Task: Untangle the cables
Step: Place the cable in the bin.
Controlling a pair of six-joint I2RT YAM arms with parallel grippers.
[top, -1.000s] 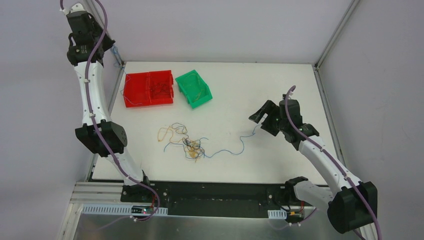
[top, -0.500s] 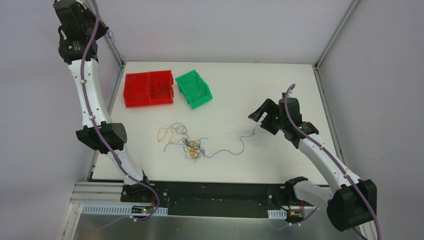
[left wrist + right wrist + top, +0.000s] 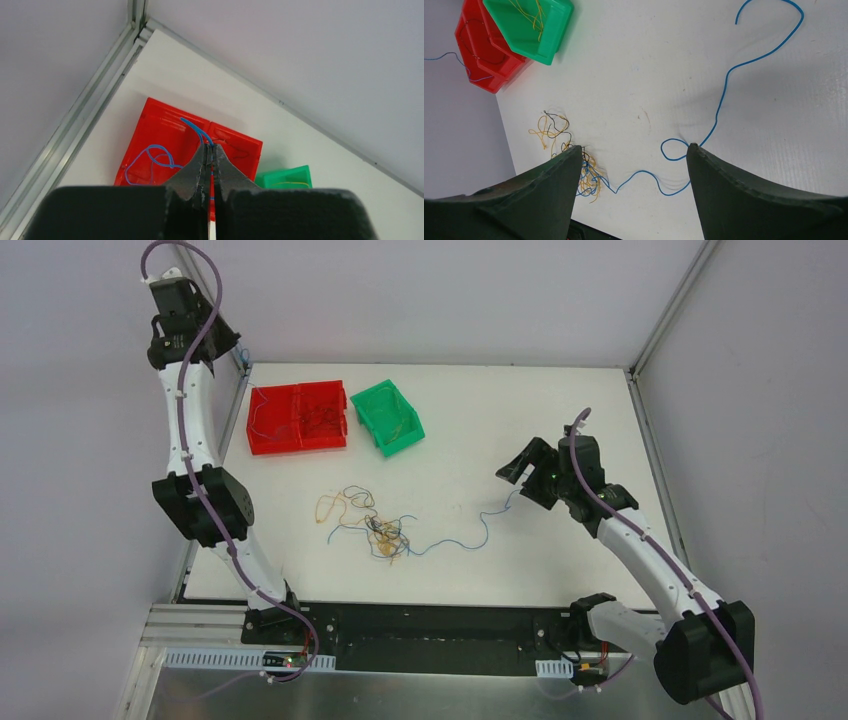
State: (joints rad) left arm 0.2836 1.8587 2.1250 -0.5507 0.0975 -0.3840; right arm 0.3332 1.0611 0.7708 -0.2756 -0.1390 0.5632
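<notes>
The left gripper [image 3: 210, 150] is raised over the far left corner of the white surface [image 3: 520, 410], its jaws pressed together and pinching a thin blue cable [image 3: 193, 128]; that cable drops from the tips and loops in the left compartment of the red bin [image 3: 150, 112]; dark strands lie in the bin's right compartment; the green bin [image 3: 365, 398] just beside it holds yellow strands. The rest of the cables lie near the middle of the surface: a small knotted clump [image 3: 385, 535] of blue, yellow-orange and dark wire, with loose orange squiggles [image 3: 330, 505] on its left; a long blue strand [image 3: 722, 95] trails from the clump toward the right. The right gripper [image 3: 634, 147] hangs over that strand's far stretch, jaws spread wide and gripping nothing; the strand passes on the surface below, between its fingers.
</notes>
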